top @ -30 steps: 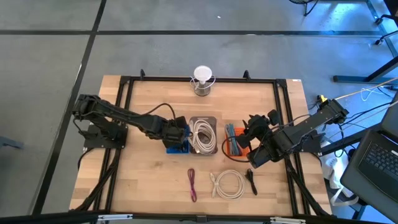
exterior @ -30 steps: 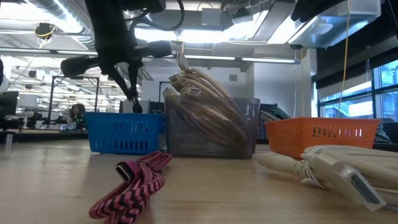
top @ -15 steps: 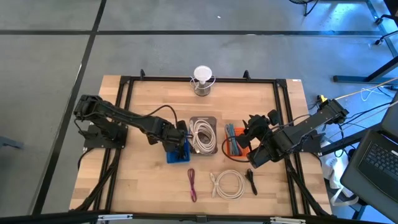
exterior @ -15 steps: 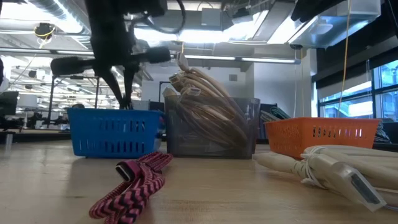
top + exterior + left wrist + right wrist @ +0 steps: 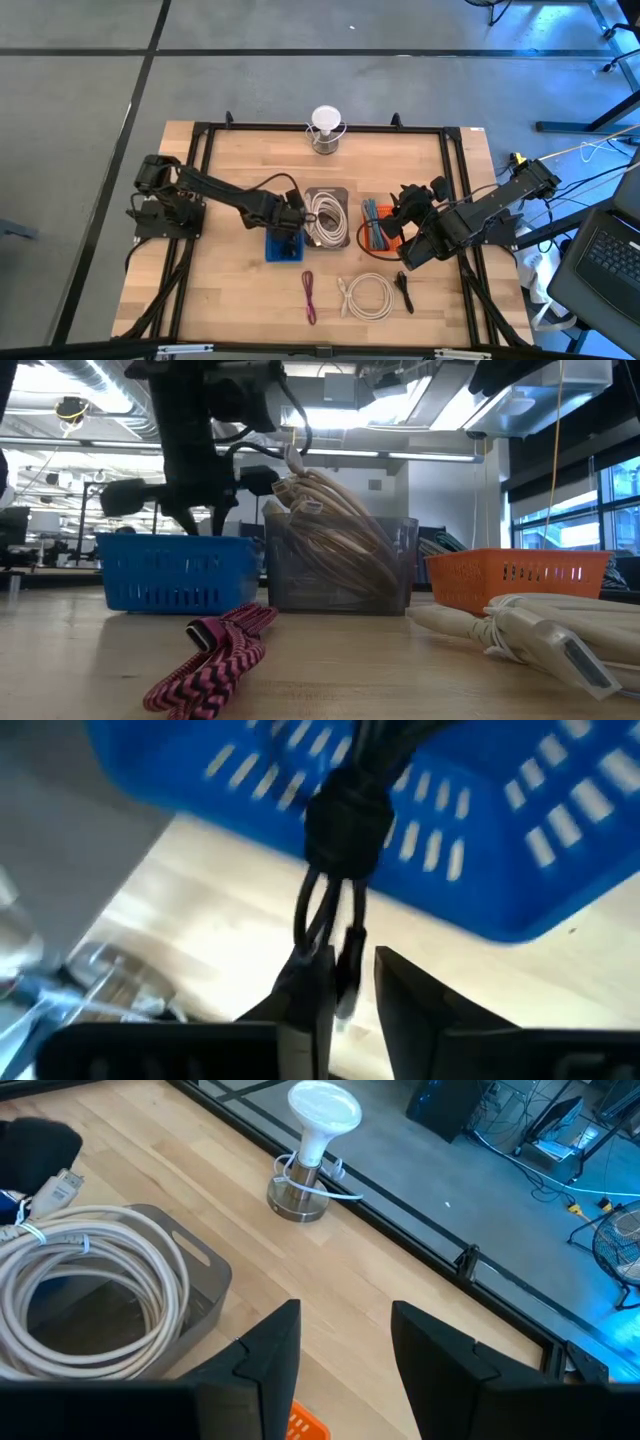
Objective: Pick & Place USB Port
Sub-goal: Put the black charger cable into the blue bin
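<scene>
Nearest the front edge: a red braided cable (image 5: pixel 308 297), a coiled white cable (image 5: pixel 367 297) and a small black cable (image 5: pixel 404 291) lie apart on the wooden table (image 5: pixel 230 300). Behind them, a row of three bins: blue basket (image 5: pixel 284 246), grey bin (image 5: pixel 326 217) holding coiled white cables, orange basket (image 5: pixel 378 232). The left gripper (image 5: pixel 289 215) hangs over the blue basket's far end, fingers (image 5: pixel 305 995) opening to release a bundled black cable (image 5: pixel 345 815) into the basket. The right gripper (image 5: pixel 404 199) hovers over the orange basket, fingers spread, nothing between them. Farthest back, a white lamp (image 5: pixel 325 129) stands by the table's far rail.
</scene>
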Controlling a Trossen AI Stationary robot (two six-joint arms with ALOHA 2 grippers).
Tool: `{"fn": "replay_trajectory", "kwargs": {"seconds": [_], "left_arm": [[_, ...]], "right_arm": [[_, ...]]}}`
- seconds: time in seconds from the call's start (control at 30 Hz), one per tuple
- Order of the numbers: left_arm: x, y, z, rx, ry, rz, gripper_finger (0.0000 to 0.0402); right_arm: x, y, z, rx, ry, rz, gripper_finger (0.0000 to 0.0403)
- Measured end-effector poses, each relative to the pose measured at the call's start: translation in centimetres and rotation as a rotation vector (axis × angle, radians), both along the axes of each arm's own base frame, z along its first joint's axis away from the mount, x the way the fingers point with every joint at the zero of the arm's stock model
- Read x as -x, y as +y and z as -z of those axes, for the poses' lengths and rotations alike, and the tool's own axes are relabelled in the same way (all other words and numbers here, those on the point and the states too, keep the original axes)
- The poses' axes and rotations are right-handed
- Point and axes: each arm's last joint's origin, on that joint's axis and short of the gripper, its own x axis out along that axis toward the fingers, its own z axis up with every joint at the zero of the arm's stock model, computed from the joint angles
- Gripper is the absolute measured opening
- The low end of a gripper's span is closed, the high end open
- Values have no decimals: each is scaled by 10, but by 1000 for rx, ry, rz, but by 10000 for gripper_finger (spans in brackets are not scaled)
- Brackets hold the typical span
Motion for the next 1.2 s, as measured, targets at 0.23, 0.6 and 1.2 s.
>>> {"fn": "replay_trajectory", "kwargs": {"seconds": [0.23, 0.6, 1.2], "left_arm": [[5, -1, -18, -8, -69, 2, 90], [21, -9, -54, -66, -212, 30, 99], [27, -22, -61, 249, -298, -83, 98]], "right_arm": [[0, 0, 0, -2, 1, 0, 161], [0, 0, 0, -2, 1, 0, 161], [0, 0, 0, -1, 1, 0, 161]]}}
